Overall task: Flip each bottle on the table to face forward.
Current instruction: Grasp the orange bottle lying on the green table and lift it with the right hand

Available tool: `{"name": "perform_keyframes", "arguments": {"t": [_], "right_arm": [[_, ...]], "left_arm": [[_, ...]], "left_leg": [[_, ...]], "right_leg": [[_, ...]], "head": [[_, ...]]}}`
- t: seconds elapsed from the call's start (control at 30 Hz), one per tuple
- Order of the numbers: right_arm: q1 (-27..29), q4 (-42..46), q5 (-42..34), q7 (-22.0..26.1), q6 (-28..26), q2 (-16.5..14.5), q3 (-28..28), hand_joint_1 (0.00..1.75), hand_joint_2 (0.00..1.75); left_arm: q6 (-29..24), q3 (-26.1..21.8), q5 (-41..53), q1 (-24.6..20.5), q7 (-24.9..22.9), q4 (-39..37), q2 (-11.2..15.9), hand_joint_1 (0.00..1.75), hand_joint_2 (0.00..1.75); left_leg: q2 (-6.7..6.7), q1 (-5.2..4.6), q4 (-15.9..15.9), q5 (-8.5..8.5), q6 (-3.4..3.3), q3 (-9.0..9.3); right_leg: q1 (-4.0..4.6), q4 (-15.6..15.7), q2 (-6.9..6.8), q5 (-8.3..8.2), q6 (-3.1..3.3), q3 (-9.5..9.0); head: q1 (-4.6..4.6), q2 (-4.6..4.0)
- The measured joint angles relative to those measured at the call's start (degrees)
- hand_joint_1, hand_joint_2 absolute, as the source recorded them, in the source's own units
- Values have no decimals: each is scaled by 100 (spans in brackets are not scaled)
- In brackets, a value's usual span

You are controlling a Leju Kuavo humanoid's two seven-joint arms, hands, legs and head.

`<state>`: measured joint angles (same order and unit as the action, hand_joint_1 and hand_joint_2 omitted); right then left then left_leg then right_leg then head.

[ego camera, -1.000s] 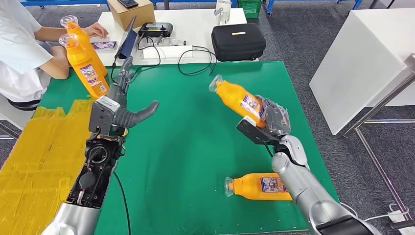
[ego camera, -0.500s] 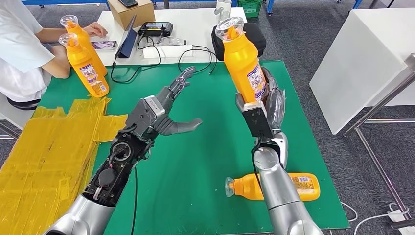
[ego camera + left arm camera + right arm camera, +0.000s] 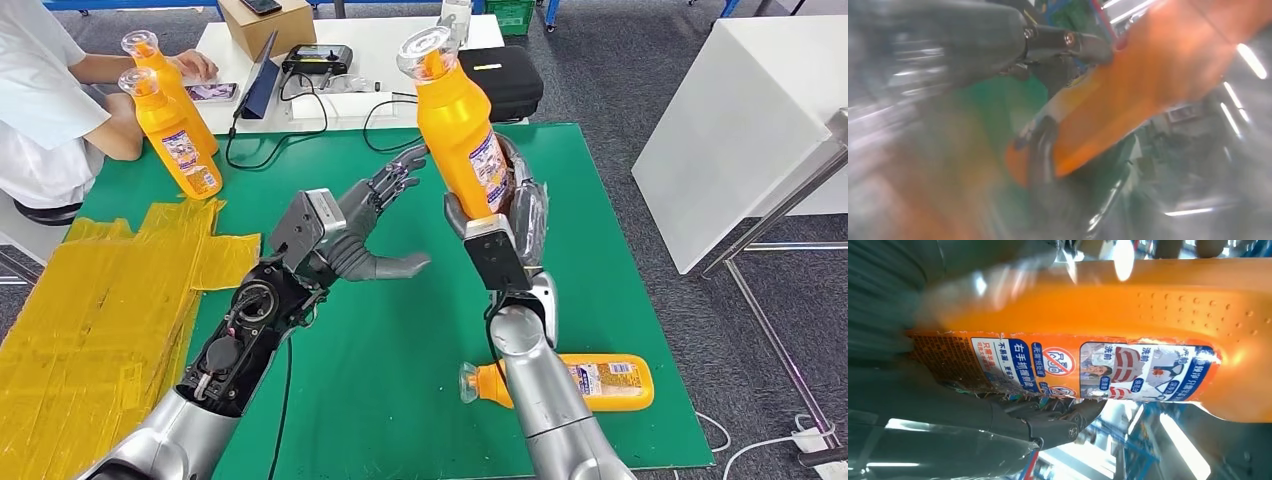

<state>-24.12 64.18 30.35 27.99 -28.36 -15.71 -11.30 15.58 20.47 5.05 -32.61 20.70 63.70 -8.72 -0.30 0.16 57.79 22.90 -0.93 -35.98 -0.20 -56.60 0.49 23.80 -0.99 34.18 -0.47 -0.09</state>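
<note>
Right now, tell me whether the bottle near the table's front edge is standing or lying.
Lying. The bottle rests on its side on the green table, cap toward the robot's left.

The right hand [image 3: 508, 225] now holds the orange plastic bottle with a clear cap [image 3: 455, 115] upright above the green table, where a second ago it held it tilted on its side; since then it also carries it toward the left. The left hand [image 3: 352, 232], fingers spread, swings from the far left in beside the bottle.
</note>
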Motion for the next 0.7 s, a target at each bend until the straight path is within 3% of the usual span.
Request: {"name": "perform_keyframes", "arguments": {"t": [0.2,0.37,0.7], "right_arm": [[-23,-439,131,151,-87,-266,-368,175,175],[54,-904,326,252,-269,-445,-1160,175,175],[-119,-1560,-92,43,-473,-456,-2160,175,175]], "left_arm": [[149,-38,-619,-84,-204,-167,46,0,175],[223,-114,-1167,-225,-263,-415,100,0,175],[317,-321,-1621,-190,-193,-785,308,0,175]], "left_leg": [[2,1,-1,-1,1,0],[0,4,-1,-1,1,-1],[0,6,-2,-1,2,-2]], "right_leg": [[3,-1,0,0,0,0],[5,-1,0,1,2,2],[8,-1,1,2,3,2]], "head": [[1,0],[-1,-1],[2,-1]]}}
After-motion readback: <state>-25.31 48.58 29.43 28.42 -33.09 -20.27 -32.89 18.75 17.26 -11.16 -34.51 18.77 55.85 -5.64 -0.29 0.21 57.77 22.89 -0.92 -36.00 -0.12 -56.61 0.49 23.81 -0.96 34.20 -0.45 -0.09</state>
